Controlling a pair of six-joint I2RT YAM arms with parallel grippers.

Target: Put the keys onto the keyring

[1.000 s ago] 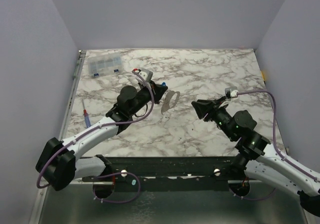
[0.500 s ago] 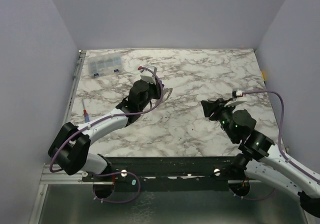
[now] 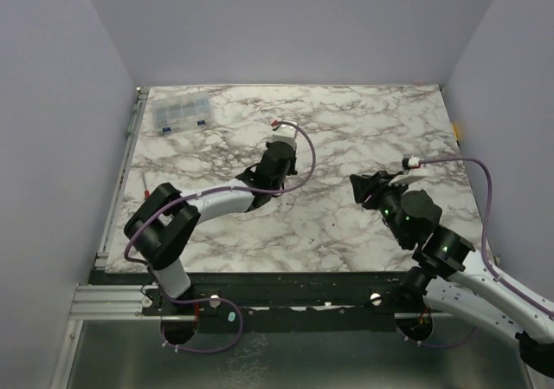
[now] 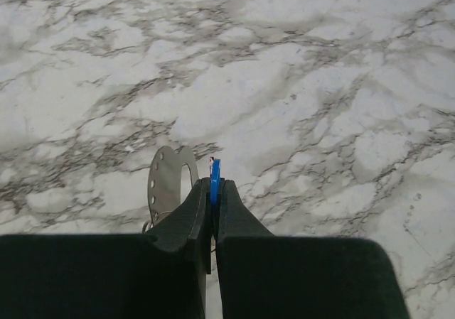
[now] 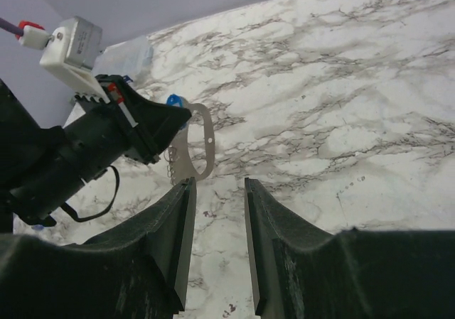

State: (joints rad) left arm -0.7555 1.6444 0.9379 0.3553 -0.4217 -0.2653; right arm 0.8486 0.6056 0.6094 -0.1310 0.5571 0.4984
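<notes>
My left gripper (image 4: 213, 187) is shut on the small blue tag (image 4: 215, 171) of the keyring. A flat silvery oblong metal loop with small holes (image 4: 165, 184) hangs beside its left finger, off the marble table. In the right wrist view the same loop (image 5: 193, 147) hangs below the blue tag (image 5: 173, 100), with a short chain (image 5: 169, 166) beside it. My right gripper (image 5: 217, 184) is open and empty, a short way from the loop and facing it. In the top view the left gripper (image 3: 297, 169) points toward the back of the table. No separate keys show clearly.
A clear compartment box (image 3: 182, 112) stands at the table's back left; it also shows in the right wrist view (image 5: 131, 52). A red-tipped screwdriver (image 3: 148, 190) lies by the left edge, mostly hidden behind my left arm. A small yellow object (image 3: 456, 131) sits at the right edge.
My left arm has swung to the right, carrying the keyring toward the table's middle. My right gripper drew back slightly to the right, then stayed still.
</notes>
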